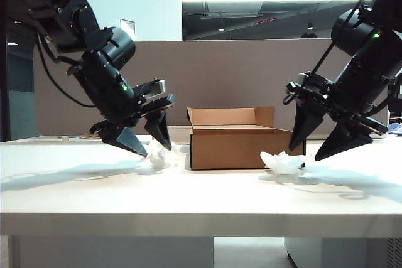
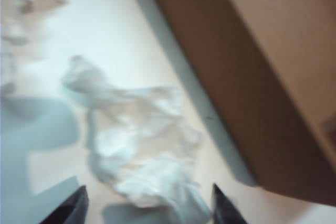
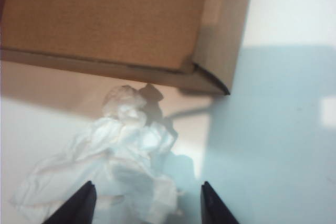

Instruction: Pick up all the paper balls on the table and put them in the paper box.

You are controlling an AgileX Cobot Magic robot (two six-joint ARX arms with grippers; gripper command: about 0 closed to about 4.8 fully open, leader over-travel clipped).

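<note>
White bench (image 1: 201, 199), paper box (image 1: 242, 145) mid; one paper ball (image 1: 161, 157) each side, near it. Left gripper (image 1: 151, 139), right gripper (image 1: 320, 145) fingers wide above them. Light, soft wads, pinch mid-bulk

low frontal exterior view at table (image 1: 201, 192) height, both wrist views close, looking down, sharing paper box (image 1: 242, 145)

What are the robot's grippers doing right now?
Left gripper open over left paper ball. Right gripper open over right paper ball. Both balls on table beside box. Nothing blocking.
</note>
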